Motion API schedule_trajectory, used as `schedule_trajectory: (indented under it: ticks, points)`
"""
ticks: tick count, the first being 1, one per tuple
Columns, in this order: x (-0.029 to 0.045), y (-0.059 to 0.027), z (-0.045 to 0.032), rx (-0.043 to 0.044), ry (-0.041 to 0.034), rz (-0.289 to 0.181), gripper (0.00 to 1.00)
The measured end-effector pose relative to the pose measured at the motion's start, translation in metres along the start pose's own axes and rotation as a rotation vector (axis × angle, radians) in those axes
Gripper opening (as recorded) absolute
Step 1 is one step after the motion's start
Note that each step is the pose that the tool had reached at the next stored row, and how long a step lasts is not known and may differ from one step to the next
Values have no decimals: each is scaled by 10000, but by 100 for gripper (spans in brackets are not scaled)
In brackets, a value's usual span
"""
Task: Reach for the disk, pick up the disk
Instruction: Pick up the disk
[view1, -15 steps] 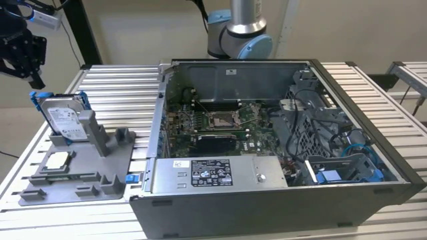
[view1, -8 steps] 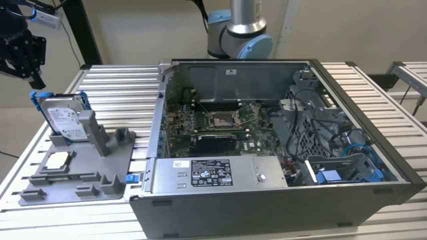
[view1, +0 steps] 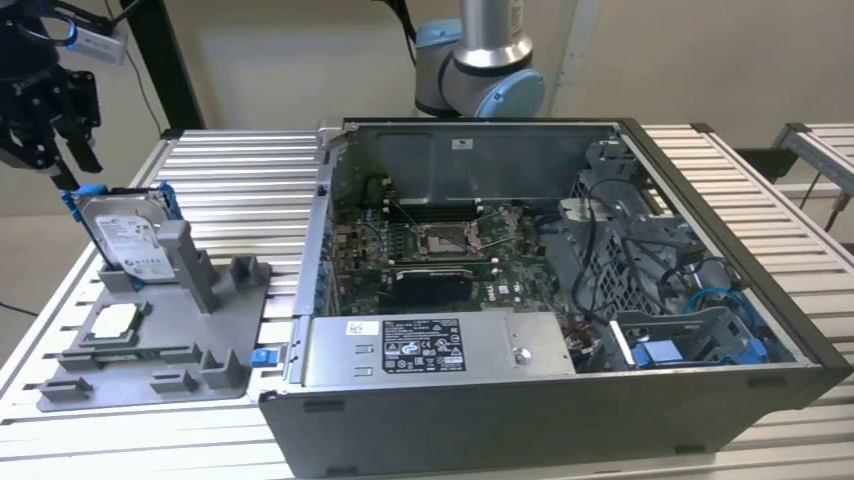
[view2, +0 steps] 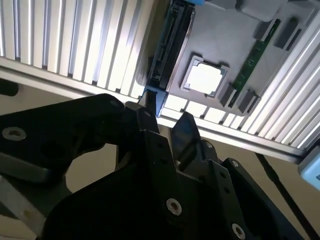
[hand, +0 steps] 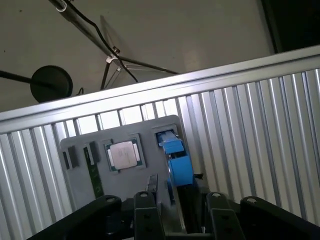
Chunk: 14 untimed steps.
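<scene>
The flat silver-grey hard drive with a white label, framed in a bright blue plastic carrier, stands on edge in a slot of the grey moulded plastic fixture tray. Its upper blue corner sits just beyond the tips of the black two-finger gripper. The jaws are apart and hold nothing. In both wrist views the blue carrier edge lines up with the gap between them, close ahead of the tips, and I cannot tell whether either finger touches it.

Farther out past the fingertips and to one side of the drive, a small square silver chip lies flat in its own recess of the tray. A narrow green memory stick lies beyond the chip. The tray rests on a ribbed aluminium table. Well apart from the jaws, on the far side of the tray, an open grey computer case lies on the same table with its circuit board exposed.
</scene>
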<state>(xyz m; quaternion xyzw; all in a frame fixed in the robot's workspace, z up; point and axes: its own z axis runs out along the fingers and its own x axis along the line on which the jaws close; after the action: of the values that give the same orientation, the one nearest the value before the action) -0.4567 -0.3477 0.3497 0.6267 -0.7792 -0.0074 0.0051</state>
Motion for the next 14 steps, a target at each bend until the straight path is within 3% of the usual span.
schedule_trajectory:
  ticks: [7,14]
  points:
    - [-2,-1,98,0,5,-489,100]
    - [-8,2,169,-18,-75,-901,100]
